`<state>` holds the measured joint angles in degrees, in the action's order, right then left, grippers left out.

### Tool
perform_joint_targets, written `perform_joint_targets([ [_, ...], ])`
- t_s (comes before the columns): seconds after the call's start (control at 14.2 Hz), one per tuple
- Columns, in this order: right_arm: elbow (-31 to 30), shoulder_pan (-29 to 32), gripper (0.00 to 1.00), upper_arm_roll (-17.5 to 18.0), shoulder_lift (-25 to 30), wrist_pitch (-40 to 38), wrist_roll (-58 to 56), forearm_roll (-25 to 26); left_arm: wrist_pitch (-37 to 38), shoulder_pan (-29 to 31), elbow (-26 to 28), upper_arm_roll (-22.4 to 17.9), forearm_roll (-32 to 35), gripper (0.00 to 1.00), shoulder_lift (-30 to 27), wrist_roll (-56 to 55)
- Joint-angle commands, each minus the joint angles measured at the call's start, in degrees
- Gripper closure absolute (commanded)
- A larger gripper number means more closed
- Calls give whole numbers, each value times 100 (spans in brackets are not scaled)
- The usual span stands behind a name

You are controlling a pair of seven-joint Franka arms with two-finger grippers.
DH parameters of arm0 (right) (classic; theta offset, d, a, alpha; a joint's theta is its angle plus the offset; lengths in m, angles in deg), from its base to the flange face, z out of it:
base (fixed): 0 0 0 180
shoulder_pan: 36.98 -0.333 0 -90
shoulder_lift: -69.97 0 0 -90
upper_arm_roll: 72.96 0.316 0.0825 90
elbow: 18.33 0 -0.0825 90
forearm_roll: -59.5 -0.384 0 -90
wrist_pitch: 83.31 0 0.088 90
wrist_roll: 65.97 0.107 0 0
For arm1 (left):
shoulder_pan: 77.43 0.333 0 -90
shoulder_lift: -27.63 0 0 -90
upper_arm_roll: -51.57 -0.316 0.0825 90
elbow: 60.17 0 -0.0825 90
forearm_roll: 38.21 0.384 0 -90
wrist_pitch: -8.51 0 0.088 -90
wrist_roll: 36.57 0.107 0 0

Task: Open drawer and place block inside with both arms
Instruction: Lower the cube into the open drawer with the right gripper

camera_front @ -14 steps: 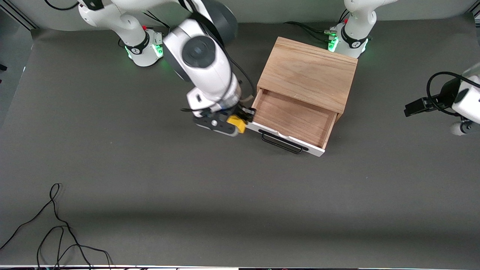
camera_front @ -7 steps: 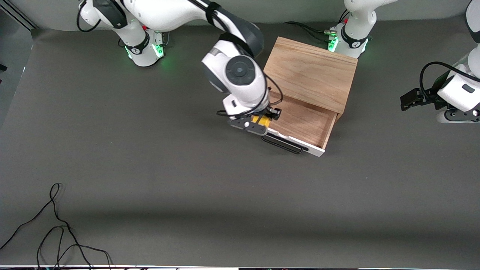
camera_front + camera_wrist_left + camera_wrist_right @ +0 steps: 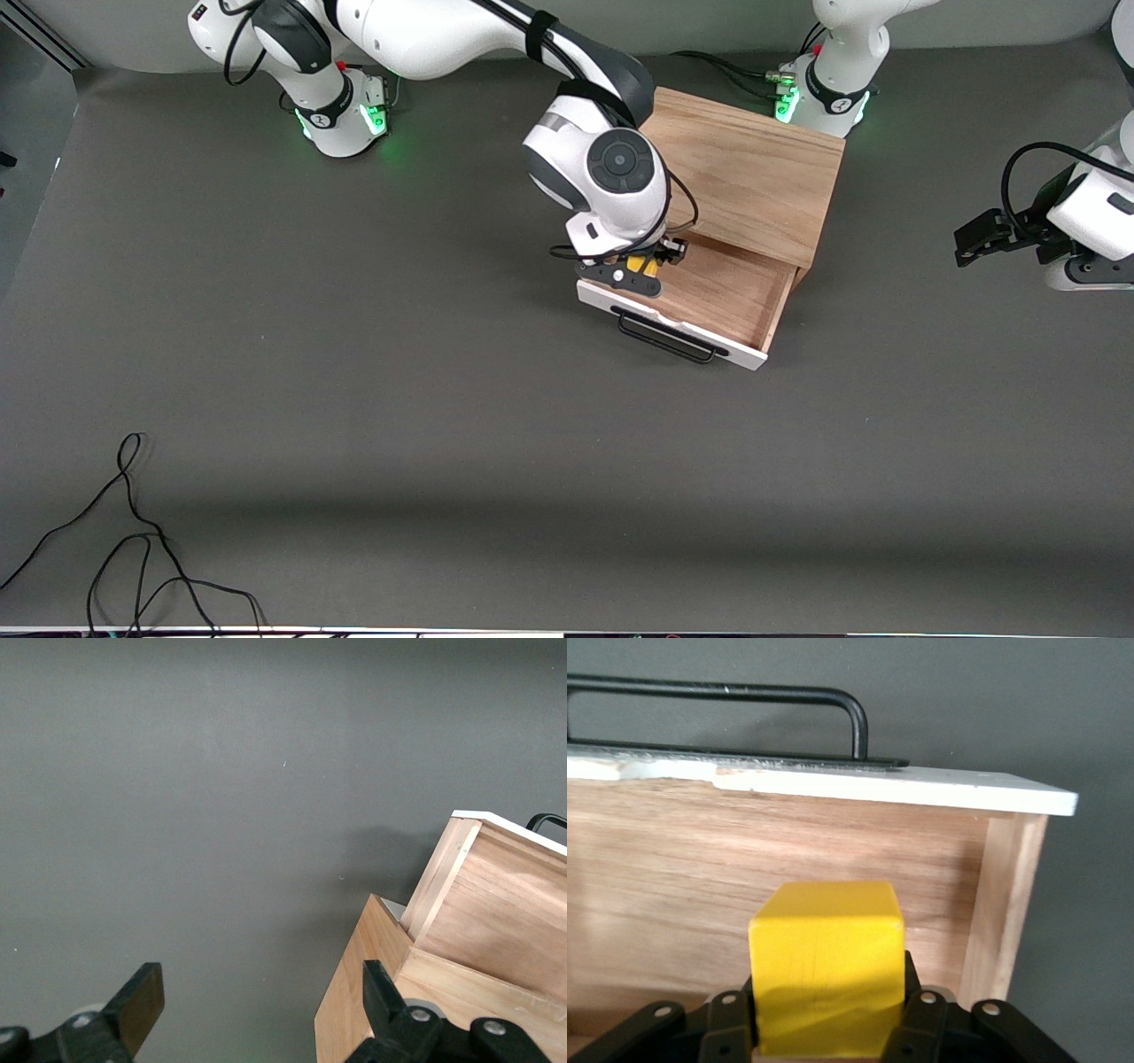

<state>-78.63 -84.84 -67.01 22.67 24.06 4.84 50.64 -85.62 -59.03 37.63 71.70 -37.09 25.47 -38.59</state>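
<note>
We have carried the block (image 3: 641,264), clamped in the right gripper (image 3: 640,267), from outside the drawer (image 3: 709,297) to over its tray, ready to lower, while the left gripper (image 3: 974,241) waits spread wide toward three o'clock of the box (image 3: 744,173).

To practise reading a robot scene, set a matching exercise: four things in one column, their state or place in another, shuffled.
Things:
1. drawer
2. block
3. left gripper
4. right gripper

States:
A. open, holding nothing, beside the wooden box
B. pulled out of the box
C. shut on the yellow cube, over the drawer
D. yellow, gripped above the drawer floor

Pairs: 1-B, 2-D, 3-A, 4-C
</note>
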Motion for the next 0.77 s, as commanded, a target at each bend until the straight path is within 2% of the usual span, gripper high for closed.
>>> perform_joint_targets([
  [0.0,238,-145,100,-68,-235,82,135,-47,-44,-98,-77,-70,-76,0,14,141],
  [0.07,238,-154,100,-68,-262,108,135,6,-53,-491,-103,-445,-76,0,14,141],
  [0.21,238,-224,100,-86,-341,143,144,76,-53,-1693,-182,-1612,-76,0,67,132],
  [0.28,238,-224,100,-86,-402,152,135,85,-53,-2160,-191,-2035,-76,0,58,132],
  [0.35,238,-224,100,-95,-437,161,135,103,-53,-2374,-217,-2248,-68,0,67,132],
  [0.56,229,-285,100,-86,-499,196,144,287,-61,-2367,-305,-2250,-68,0,119,132],
  [0.63,229,-329,77,-95,-499,196,144,296,-53,-2367,-401,-2250,-68,0,189,97],
  [0.7,229,-330,29,-95,-508,196,135,392,-44,-2350,-480,-2250,-68,0,234,97],
])
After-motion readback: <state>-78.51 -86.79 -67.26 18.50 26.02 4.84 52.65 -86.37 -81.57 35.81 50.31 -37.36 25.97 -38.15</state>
